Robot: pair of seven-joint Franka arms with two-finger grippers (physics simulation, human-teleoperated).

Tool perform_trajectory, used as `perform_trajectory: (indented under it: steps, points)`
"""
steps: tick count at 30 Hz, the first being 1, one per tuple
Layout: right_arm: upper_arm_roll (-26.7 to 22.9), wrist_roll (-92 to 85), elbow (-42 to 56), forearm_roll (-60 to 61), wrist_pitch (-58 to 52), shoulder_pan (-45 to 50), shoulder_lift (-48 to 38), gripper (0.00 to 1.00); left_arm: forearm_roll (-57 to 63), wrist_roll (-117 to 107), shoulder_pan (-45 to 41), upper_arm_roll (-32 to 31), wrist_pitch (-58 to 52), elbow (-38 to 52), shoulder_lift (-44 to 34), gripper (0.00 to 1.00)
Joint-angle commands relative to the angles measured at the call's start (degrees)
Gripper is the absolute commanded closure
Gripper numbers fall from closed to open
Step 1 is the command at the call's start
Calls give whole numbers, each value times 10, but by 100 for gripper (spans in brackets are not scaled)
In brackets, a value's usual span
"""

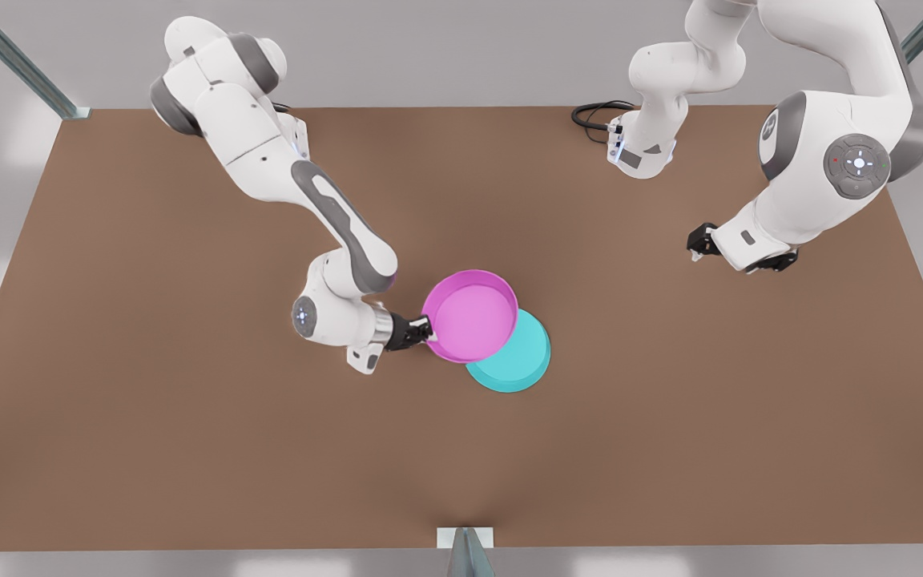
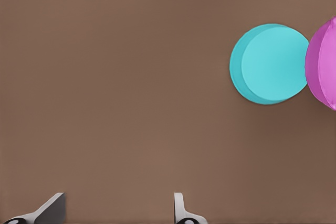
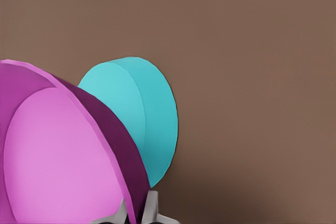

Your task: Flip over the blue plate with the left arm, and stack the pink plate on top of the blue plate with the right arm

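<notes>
The pink plate (image 1: 469, 316) hangs above the table with its paler inside facing up. My right gripper (image 1: 428, 330), on the arm at the front view's left, is shut on the rim of the pink plate (image 3: 63, 161), one finger on each side of the right gripper (image 3: 135, 214). The blue plate (image 1: 519, 365) lies on the table with a flat face up, partly covered by the pink one in the front view. From the left wrist, the blue plate (image 2: 270, 64) and pink plate (image 2: 324, 69) are far off. My left gripper (image 1: 702, 240) (image 2: 116, 216) waits open at the front view's right.
The brown table (image 1: 189, 417) has wide bare areas around the plates. A black cable (image 1: 594, 116) lies by the base of the arm at the back right. Metal frame posts (image 1: 465, 553) stand at the table's edges.
</notes>
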Motion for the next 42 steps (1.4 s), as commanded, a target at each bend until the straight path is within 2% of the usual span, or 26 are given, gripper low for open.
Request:
perform_trajectory:
  steps: [1,7,20,21,26,28,31,32,33,34,35,36,39,41,42]
  points:
    - [-1,161,26,-12,30,18,21,79,0,62,0,-1,1,0,-1,0]
    - [-30,225,85,-26,55,76,72,79,0,62,0,-1,1,0,0,0]
    - [-32,227,108,-29,80,91,100,79,0,63,3,-1,1,-1,2,0]
    - [-32,226,108,-32,80,91,100,0,0,63,5,-1,2,-1,2,0]
    - [-32,223,105,-45,78,84,94,0,0,63,6,-1,2,0,2,0]
    - [-33,222,87,-53,44,62,56,0,1,63,6,0,3,0,0,0]
    - [-35,220,42,-55,-49,20,-45,0,1,63,6,0,9,1,-2,0]
    - [-54,220,32,-80,-101,0,-82,0,0,64,6,0,11,2,-2,0]
    - [-111,225,52,-194,-249,0,-136,0,0,64,6,0,15,2,-3,0]
    - [-125,222,102,-370,-390,-4,-169,0,0,64,6,0,15,1,-4,0]
    - [-130,214,150,-461,-485,-11,-178,0,0,64,6,0,15,2,-3,0]
    - [-136,172,182,-496,-521,-31,-179,0,0,64,6,0,15,2,-3,0]
    - [-140,134,172,-491,-520,-125,-242,0,0,63,6,0,15,2,-3,0]
    - [-151,151,26,-479,-459,-142,-345,0,0,63,6,0,15,2,-3,0]
    - [-152,192,37,-457,-458,-155,-330,0,0,62,6,1,15,2,-4,0]
